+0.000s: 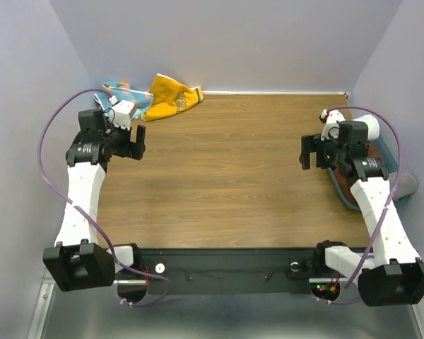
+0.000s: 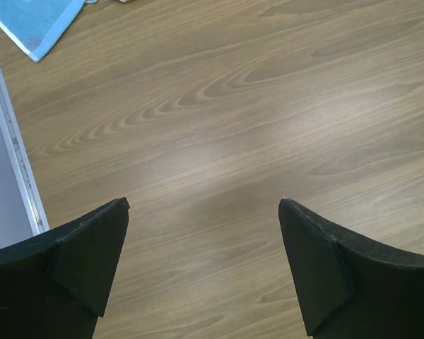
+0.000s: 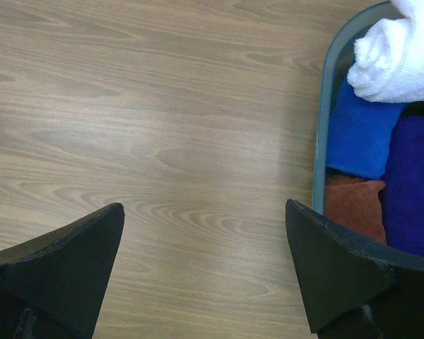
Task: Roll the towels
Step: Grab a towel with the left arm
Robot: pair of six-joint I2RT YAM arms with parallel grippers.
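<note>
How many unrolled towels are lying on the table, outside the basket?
2. The mustard-yellow towel lies crumpled in the far left corner. The light blue towel is right beside it on its left, partly hidden behind the left arm, which might cover more.

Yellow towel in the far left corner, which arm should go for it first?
Left. The open left gripper hangs just short of the yellow towel; the right gripper is across the table, beside the bin.
</note>
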